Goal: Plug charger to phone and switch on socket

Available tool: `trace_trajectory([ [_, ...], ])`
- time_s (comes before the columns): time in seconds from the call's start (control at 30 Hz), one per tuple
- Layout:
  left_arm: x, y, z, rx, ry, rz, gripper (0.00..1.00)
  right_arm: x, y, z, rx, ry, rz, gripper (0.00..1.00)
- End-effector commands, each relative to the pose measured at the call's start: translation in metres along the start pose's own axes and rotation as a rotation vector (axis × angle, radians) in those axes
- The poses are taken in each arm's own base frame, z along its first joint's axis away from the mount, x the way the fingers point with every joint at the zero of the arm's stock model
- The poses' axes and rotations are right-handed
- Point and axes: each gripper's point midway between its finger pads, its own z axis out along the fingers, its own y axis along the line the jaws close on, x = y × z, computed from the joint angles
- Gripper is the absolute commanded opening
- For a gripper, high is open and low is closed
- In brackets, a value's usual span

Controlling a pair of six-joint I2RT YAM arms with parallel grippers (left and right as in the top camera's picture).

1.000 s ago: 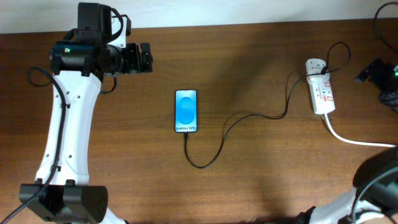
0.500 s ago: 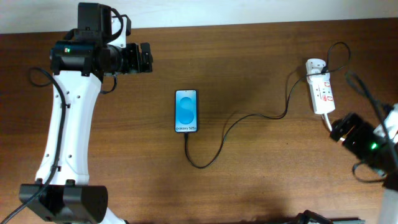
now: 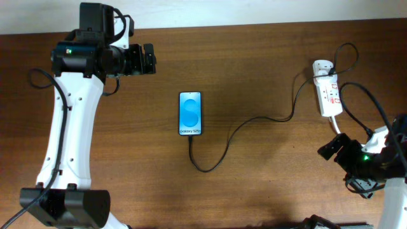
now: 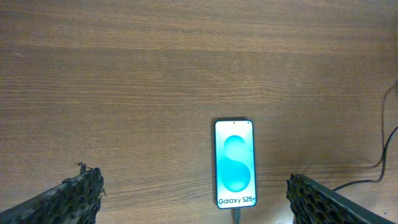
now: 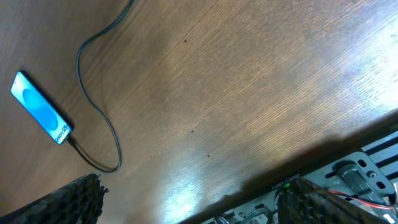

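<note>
Overhead: right fingers (image 3: pixel 327 151) have dropped away from the socket (image 3: pixel 328 97) over the last second and now sit well below it. Left fingers (image 3: pixel 150 60) haven't moved. The phone (image 3: pixel 191 114) is mid-worktop (image 3: pixel 254 51) with the charger (image 3: pixel 267 117) at its bottom edge.

Left wrist: fingers spread wide, empty, phone (image 4: pixel 235 163) lit.

Right wrist: fingers apart, empty.

Plug-in looks done. Switch state is too small to read, but the retreat suggests wrap-up.

One phone (image 3: pixel 191 113); one charger (image 3: pixel 270 118); one socket (image 3: pixel 329 94).

charger (image 3: pixel 273 118) links phone (image 3: pixel 190 113) to socket (image 3: pixel 328 95) at right.
</note>
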Motion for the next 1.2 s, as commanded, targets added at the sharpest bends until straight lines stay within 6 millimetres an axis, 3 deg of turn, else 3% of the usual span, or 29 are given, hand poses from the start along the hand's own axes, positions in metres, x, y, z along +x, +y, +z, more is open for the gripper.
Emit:
trace_trajectory([
  [0.0,0.002,0.001,0.002,-0.008,0.006,0.005,0.99,0.010,0.013,-0.003,-0.057,0.005,-0.074,0.98],
  [0.27,0.002,0.001,0.002,-0.008,0.006,0.005,0.99,0.053,0.065,-0.028,-0.226,-0.122,-0.487,0.98],
  [0.57,0.002,0.001,0.002,-0.007,0.006,0.005,0.99,0.060,0.072,-0.038,-0.286,-0.197,-0.571,0.98],
  [0.7,0.002,0.001,0.002,-0.007,0.006,0.005,0.99,0.058,0.082,-0.033,-0.325,-0.306,-0.680,0.98],
  [1.0,0.002,0.001,0.002,-0.008,0.006,0.005,0.99,0.043,0.081,0.011,-0.519,-0.707,-0.756,0.98],
  [1.17,0.002,0.001,0.002,-0.008,0.006,0.005,0.99,0.033,0.093,0.017,-0.563,-0.924,-0.898,0.98],
])
